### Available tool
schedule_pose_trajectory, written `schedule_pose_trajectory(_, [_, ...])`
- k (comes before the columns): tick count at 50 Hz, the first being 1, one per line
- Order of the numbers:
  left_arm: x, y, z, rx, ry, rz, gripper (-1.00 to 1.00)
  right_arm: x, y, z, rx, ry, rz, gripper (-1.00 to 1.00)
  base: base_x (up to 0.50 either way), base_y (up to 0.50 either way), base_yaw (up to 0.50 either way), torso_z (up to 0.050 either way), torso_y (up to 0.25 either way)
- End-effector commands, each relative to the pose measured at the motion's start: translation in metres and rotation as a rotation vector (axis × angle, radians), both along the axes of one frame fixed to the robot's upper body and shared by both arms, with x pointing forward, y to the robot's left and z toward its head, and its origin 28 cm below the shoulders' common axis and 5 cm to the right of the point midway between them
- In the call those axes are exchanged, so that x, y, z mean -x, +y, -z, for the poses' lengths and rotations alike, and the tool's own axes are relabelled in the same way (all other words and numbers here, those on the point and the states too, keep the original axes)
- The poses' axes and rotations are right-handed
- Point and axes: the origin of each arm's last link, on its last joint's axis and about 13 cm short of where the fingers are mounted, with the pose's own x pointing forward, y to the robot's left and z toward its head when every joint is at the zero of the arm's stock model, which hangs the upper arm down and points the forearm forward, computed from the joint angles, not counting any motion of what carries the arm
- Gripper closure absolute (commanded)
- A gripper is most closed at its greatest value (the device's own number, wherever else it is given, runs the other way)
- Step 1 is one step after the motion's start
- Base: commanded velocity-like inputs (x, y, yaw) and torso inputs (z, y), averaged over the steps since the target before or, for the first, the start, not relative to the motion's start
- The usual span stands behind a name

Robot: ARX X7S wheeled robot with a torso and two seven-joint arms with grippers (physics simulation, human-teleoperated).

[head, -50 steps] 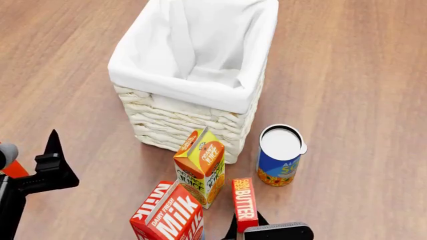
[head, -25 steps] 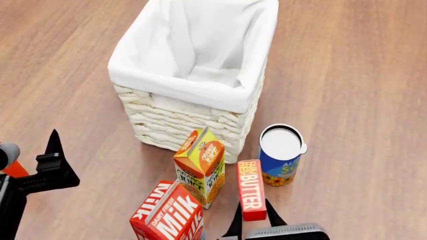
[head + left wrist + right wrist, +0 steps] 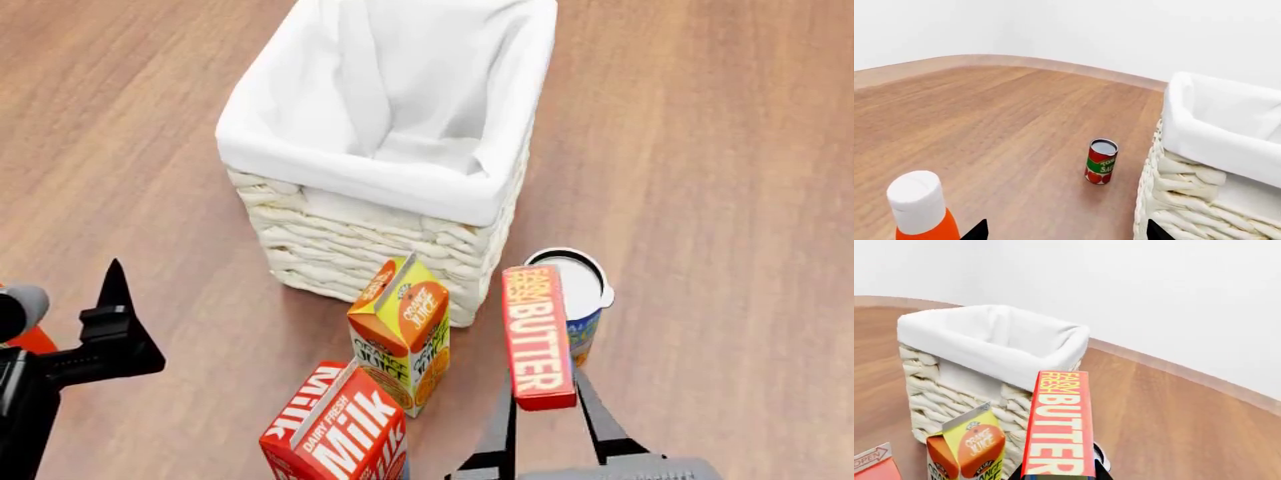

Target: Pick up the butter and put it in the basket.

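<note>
Orange juice carton point(image 3: 400, 333) upright beside red-white milk carton point(image 3: 336, 427) on wood floor point(image 3: 721, 150), blue can point(image 3: 583, 325) partly hidden just right of them, red tomato sauce can point(image 3: 1101, 161) and an orange bottle with white cap point(image 3: 921, 205) in left wrist view.

Rough woven wicker basket point(image 3: 387, 240), matt cloth liner point(image 3: 400, 110), smooth wood floor point(image 3: 707, 150).

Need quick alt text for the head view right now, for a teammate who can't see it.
The right gripper holds the butter upright, short of the basket, in front of a blue can. Juice carton and milk carton stand left of it; the left gripper waits aside.
</note>
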Motion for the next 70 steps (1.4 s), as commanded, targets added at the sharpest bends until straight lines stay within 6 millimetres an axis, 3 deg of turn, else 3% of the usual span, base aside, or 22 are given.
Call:
schedule_pose_trajectory(1, [-0.001, -0.001, 0.000, -0.001, 0.000, -0.002, -1.00, 0.020, -0.012, -0.037, 0.069, -0.133, 0.070, 1.00, 0.00, 0.00, 0.00, 0.000, 0.000])
schedule_pose_trajectory(14, [-0.001, -0.001, 0.001, -0.002, -0.001, -0.003, -1.00, 0.037, -0.024, -0.058, 0.095, -0.187, 0.130, 1.00, 0.00, 0.00, 0.00, 0.001, 0.002])
schedule_pose_trajectory(22, [-0.003, -0.001, 0.002, -0.004, 0.000, -0.001, -1.00, 0.036, -0.034, -0.067, 0.088, -0.194, 0.146, 1.00, 0.00, 0.00, 0.00, 0.000, 0.000])
schedule_pose_trajectory(46, [-0.003, -0.004, 0.003, -0.006, 0.004, 0.003, -1.00, 0.005, -0.063, -0.101, 0.118, -0.118, 0.215, 1.00, 0.00, 0.00, 0.00, 0.000, 0.001])
schedule_pose_trajectory(70, [0.002, -0.004, 0.000, -0.003, -0.001, -0.007, -1.00, -0.012, -0.097, -0.137, -0.020, -0.069, 0.215, 1.00, 0.00, 0.00, 0.00, 0.000, 0.001])
